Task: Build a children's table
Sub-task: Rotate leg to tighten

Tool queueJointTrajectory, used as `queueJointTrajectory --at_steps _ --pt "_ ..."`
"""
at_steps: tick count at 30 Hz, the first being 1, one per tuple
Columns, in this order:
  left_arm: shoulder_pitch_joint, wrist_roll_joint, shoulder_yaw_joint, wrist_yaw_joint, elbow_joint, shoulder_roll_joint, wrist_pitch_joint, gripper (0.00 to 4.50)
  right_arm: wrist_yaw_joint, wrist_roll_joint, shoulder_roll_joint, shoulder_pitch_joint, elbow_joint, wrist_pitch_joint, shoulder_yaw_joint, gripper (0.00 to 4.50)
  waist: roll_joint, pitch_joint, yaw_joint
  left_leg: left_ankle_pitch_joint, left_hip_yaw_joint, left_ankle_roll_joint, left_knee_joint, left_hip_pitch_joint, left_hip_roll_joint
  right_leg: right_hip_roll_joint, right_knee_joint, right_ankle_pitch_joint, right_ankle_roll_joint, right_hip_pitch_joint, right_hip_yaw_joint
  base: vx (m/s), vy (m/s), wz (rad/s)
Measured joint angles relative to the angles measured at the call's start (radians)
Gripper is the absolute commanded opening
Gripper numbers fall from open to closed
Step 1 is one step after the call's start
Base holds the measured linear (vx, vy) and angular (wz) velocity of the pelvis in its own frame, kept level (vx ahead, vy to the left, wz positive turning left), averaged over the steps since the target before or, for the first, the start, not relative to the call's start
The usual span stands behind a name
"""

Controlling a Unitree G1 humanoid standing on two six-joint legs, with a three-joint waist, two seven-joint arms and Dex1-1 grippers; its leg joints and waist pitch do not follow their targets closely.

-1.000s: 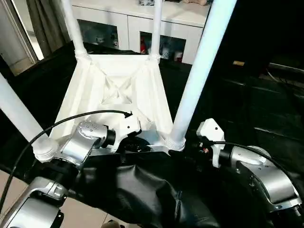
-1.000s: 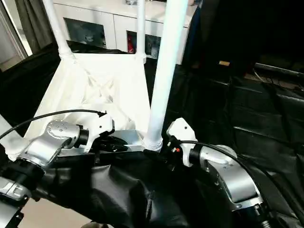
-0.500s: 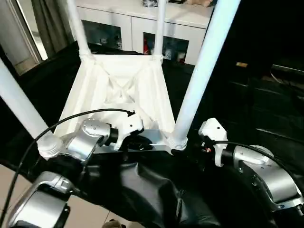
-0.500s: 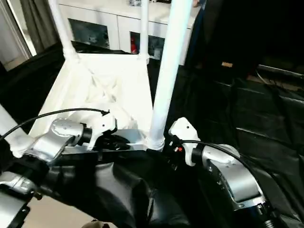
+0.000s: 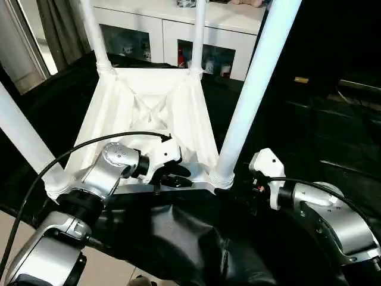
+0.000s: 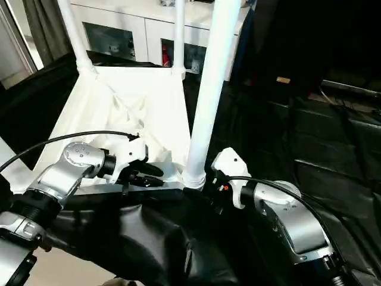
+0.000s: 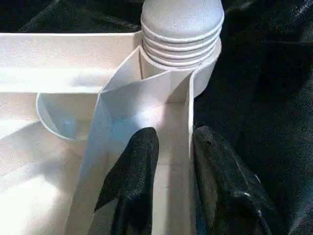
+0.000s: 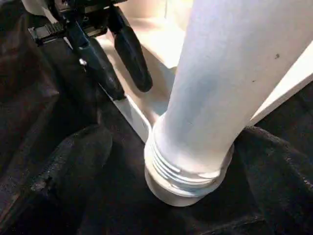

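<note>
**Four legs standing, left end effector at the near rim**

The tabletop (image 5: 149,119) lies upside down on a black sheet (image 5: 196,250), ribbed underside up, in the middle of the scene with a white cabinet (image 5: 178,36) behind it. All four legs rise from its corners: far left leg (image 5: 95,36), far right leg (image 5: 197,36), near left leg (image 5: 24,140) and near right leg (image 5: 250,89), the last a thick post just right of centre. By the look of it the assembly is nearly done (every socket is filled); what seems left is checking that each leg is fully seated and turning the table upright.

The left end effector (image 7: 168,161) sits at the tabletop's near rim, its two black fingers (image 7: 134,176) straddling the thin rim wall, one inside and one outside. Whether they grip the wall or only bracket it cannot be told from here. The right end effector (image 5: 253,190) is near the base of the near right leg, and its fingers are spread.

The leg tops are cut off by the upper edge, so their flared ends go unseen. How deep the threaded collars (image 8: 183,171) sit in the sockets is hard to judge.
</note>
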State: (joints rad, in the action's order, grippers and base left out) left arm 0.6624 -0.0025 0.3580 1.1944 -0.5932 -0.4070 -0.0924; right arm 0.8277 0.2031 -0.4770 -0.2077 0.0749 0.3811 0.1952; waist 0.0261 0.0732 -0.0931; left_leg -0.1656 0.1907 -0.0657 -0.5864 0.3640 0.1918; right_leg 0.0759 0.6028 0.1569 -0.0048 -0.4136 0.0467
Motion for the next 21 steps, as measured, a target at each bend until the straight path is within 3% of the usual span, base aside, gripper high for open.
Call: queueJointTrajectory --at_steps 21 --pt "-0.003 -0.001 0.004 0.022 0.073 -0.001 -0.100 1.35 0.012 0.000 -0.001 0.000 0.000 0.000 0.001 4.50 0.000 0.000 0.000 0.000 0.000 0.000 0.000 0.001 0.000 0.000 0.000 -0.001 -0.001 0.000 0.000 0.000 0.000 0.00"
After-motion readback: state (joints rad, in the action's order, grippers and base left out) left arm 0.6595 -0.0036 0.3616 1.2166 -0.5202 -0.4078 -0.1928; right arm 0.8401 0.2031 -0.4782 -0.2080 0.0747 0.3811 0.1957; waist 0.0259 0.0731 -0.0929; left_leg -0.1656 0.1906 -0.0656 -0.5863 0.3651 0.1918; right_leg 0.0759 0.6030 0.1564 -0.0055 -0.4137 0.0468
